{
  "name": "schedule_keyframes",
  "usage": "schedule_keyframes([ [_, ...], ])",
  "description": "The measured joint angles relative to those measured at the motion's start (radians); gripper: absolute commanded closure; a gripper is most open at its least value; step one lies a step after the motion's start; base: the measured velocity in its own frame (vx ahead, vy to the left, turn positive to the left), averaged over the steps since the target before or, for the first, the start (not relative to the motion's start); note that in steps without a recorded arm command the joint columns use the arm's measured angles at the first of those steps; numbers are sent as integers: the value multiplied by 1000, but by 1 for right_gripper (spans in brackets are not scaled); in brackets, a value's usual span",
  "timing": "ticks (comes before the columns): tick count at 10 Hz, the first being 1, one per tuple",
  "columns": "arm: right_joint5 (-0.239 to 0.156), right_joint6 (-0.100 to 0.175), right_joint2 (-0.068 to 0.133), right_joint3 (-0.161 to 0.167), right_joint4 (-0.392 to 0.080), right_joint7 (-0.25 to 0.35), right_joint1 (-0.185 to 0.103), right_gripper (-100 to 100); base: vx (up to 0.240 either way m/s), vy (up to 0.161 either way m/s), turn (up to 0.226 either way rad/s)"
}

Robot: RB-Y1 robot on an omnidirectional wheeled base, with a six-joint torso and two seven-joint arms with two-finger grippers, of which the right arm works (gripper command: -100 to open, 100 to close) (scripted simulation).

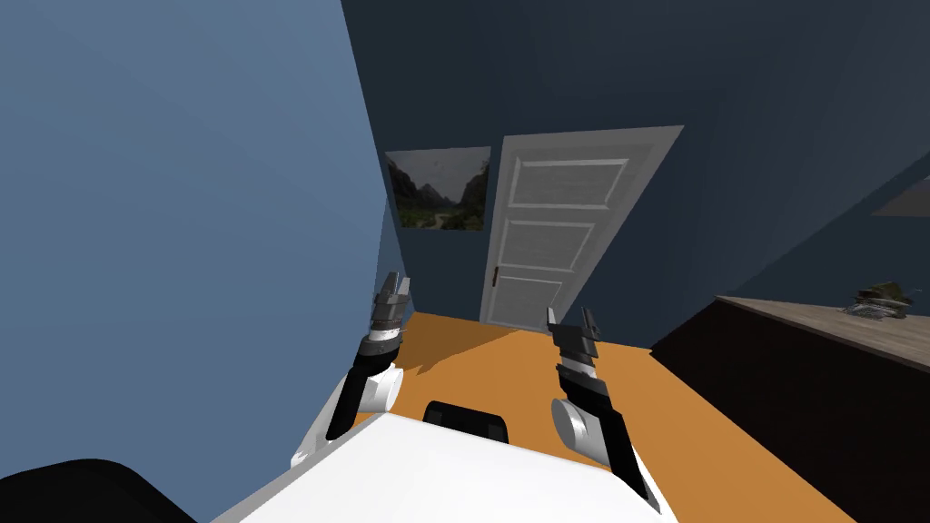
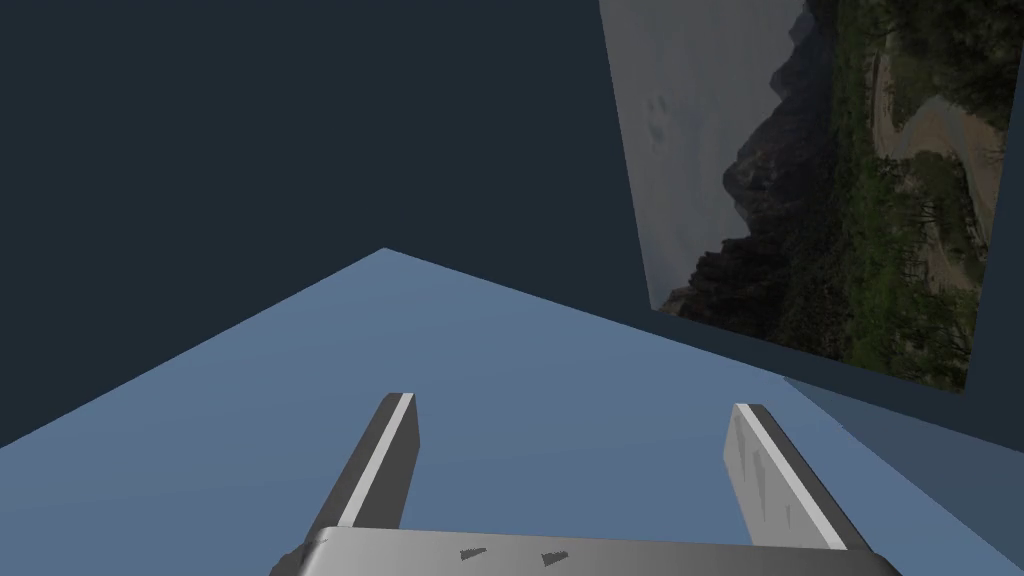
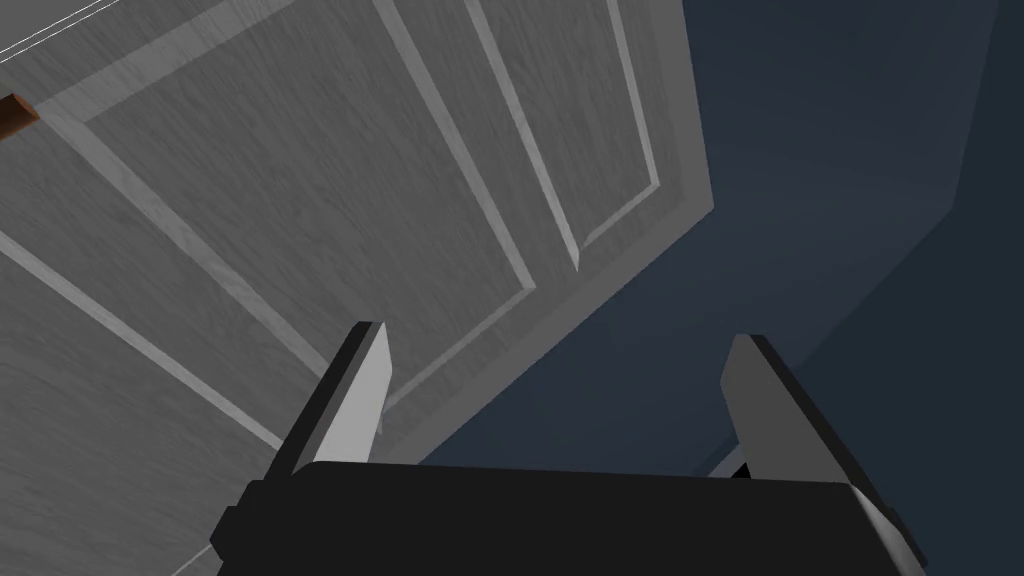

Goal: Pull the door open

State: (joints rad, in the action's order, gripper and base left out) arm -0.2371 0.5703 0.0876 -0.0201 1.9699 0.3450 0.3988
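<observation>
- A lighter blue wall [image 1: 182,182] meets a navy wall [image 1: 772,82] at a corner.
- A landscape picture [image 1: 439,189] hangs on the navy wall.
- The floor [image 1: 708,427] is orange.
- A dark, pale-topped cabinet [image 1: 799,409] bears a small dark heap [image 1: 879,298].
</observation>
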Motion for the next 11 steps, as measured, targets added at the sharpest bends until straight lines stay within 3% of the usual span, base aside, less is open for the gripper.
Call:
schedule_keyframes([
  [7,-88,36,14,-20,-167,154,-34,-100,102,-21,168],
  [8,-100,52,18,-21,-211,179,-46,-100,97,-19,163],
  [11,-140,66,22,-32,-288,246,-68,-100,82,-26,174],
])
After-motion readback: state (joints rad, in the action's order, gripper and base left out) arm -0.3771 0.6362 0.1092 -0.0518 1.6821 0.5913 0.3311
